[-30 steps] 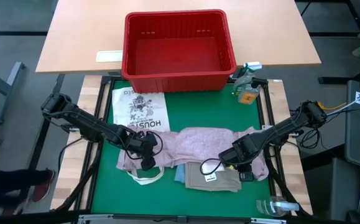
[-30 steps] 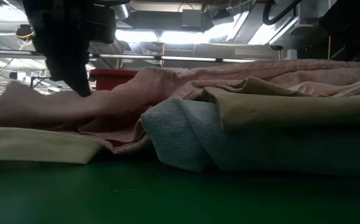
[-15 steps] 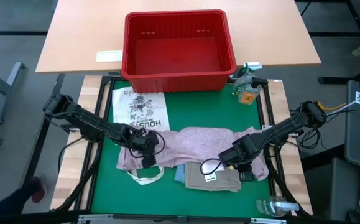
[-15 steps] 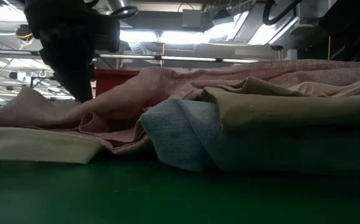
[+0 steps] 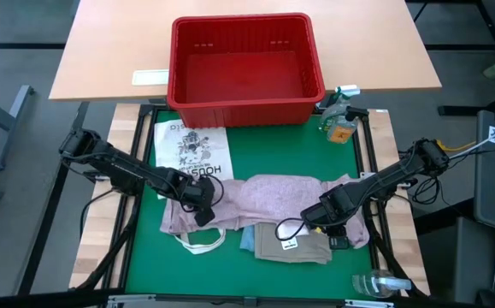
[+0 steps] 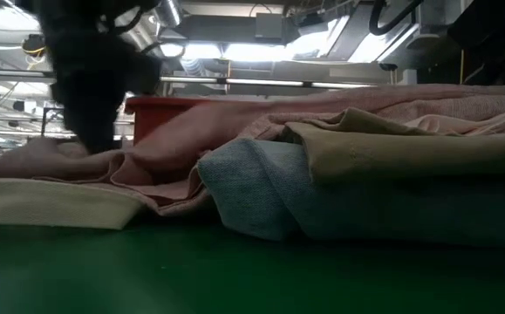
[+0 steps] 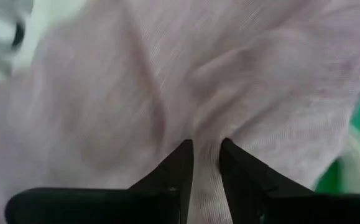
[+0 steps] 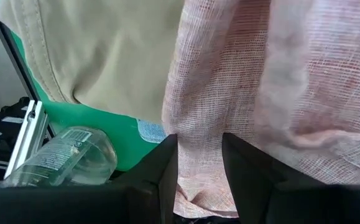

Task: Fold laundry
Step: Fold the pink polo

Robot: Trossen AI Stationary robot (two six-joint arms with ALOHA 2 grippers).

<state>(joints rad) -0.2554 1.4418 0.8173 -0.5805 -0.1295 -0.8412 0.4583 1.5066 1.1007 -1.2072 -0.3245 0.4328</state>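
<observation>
High view: left gripper (image 5: pixel 201 205) sits on the shirt (image 5: pixel 264 195), fingers slightly parted with cloth between; right gripper (image 5: pixel 326 224) is at its right end, probably to spread it

1. High view: overhead, looking straight down; takes in the whole green tabletop (image 5: pixel 256 150), both arms, and the red basket (image 5: pixel 245 68) at the far side.
2. Low view: at tabletop height on the near edge, facing level toward the far side; very close to the pink shirt (image 6: pixel 235 131); room ceiling behind.
3. Left wrist view: looks past the left hand (image 7: pixel 204 163), close on the shirt's left end.
4. Right wrist view: looks past the right hand (image 8: pixel 199 163), close on the shirt's right end.
5. All four views share the pink shirt.
</observation>
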